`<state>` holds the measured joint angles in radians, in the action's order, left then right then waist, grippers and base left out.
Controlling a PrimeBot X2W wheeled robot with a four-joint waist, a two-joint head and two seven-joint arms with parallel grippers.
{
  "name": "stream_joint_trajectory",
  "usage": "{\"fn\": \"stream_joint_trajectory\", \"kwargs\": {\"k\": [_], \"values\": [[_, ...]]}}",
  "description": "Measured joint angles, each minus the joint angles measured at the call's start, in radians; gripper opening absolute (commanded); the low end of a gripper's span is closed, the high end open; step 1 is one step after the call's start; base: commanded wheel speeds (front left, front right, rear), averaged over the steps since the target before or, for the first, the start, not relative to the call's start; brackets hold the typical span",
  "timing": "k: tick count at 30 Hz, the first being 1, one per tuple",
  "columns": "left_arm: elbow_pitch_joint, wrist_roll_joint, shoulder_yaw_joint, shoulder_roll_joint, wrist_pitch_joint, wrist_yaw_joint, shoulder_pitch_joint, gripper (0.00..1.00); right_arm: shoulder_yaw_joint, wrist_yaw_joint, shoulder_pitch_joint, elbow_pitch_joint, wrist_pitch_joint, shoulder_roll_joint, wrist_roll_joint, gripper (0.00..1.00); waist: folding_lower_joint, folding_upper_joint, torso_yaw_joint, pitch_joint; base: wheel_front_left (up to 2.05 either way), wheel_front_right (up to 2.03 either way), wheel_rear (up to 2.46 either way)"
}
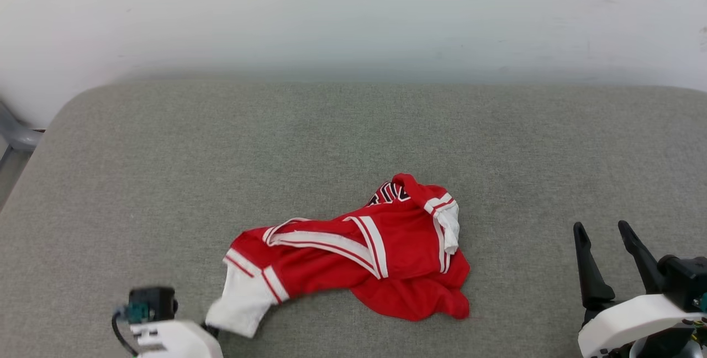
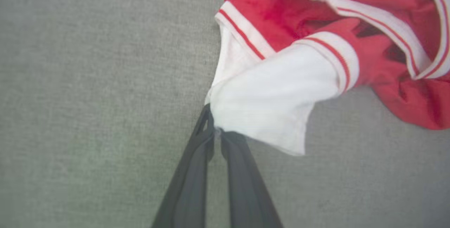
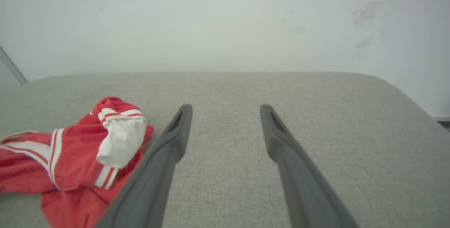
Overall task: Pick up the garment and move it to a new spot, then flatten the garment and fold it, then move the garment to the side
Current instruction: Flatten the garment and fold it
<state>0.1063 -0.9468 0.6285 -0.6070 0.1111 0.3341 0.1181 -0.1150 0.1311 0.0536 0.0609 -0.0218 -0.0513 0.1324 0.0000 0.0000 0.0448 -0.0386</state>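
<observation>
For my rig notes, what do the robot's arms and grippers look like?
The right gripper and left gripper each have two long, dark grey, tapering fingers. Forearm shells are white. The left wrist carries a black block, teal connector and black cable.

The red garment (image 1: 364, 258) lies crumpled on the grey worktop (image 1: 331, 137), striped trim across it, black lettering at its far edge, one white sleeve pinched by the left gripper (image 2: 215, 132).
</observation>
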Motion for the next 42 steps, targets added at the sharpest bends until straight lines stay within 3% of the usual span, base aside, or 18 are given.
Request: {"fn": "stream_joint_trajectory", "kwargs": {"k": [6, 7, 8, 9, 20, 29, 35, 42], "values": [[0.125, -0.066, 0.007, 0.082, -0.042, -0.063, -0.064, 0.0, 0.004, 0.0, -0.001, 0.005, -0.009, 0.0, -0.003, 1.0, 0.0, 0.0, 0.001, 0.002, 0.0, 0.0, 0.0], [0.14, -0.066, 0.006, 0.091, -0.058, -0.068, -0.065, 0.35, 0.004, 0.0, -0.001, 0.006, -0.013, 0.0, -0.003, 1.0, 0.0, 0.0, 0.001, 0.004, 0.0, 0.0, 0.0], [0.153, -0.067, 0.004, 0.098, -0.072, -0.076, -0.065, 0.91, 0.004, 0.0, -0.001, 0.006, -0.014, 0.0, -0.003, 1.0, 0.0, 0.0, 0.001, 0.006, 0.0, 0.0, 0.0], [0.164, -0.066, 0.002, 0.106, -0.09, -0.081, -0.065, 1.0, 0.004, 0.0, -0.001, 0.006, -0.014, 0.0, -0.003, 1.0, 0.0, 0.0, 0.002, 0.009, 0.0, 0.0, 0.0], [0.146, 0.04, -0.063, 0.147, -0.355, -0.111, -0.062, 1.0, 0.0, 0.0, 0.013, 0.007, -0.024, 0.0, -0.006, 1.0, -0.0001, 0.0, -0.008, 0.06, 0.0, 0.0, 0.0], [-0.012, 0.259, -0.18, 0.184, -0.373, -0.105, -0.062, 1.0, -0.004, 0.0, 0.026, 0.021, -0.04, 0.0, -0.007, 1.0, 0.0, 0.0, -0.005, 0.075, 0.0, 0.0, 0.0], [-0.077, 0.345, -0.188, 0.205, -0.374, -0.092, -0.083, 1.0, 0.0, 0.0, 0.026, 0.019, -0.064, 0.0, -0.02, 1.0, 0.0, 0.0, 0.0, 0.069, 0.0, 0.0, 0.0], [-0.121, 0.391, -0.18, 0.236, -0.374, -0.088, -0.083, 1.0, 0.07, 0.0, -0.015, -0.069, -0.247, -0.002, -0.039, 1.0, 0.0, 0.0, 0.036, 0.053, 0.0, 0.0, 0.0]]}}
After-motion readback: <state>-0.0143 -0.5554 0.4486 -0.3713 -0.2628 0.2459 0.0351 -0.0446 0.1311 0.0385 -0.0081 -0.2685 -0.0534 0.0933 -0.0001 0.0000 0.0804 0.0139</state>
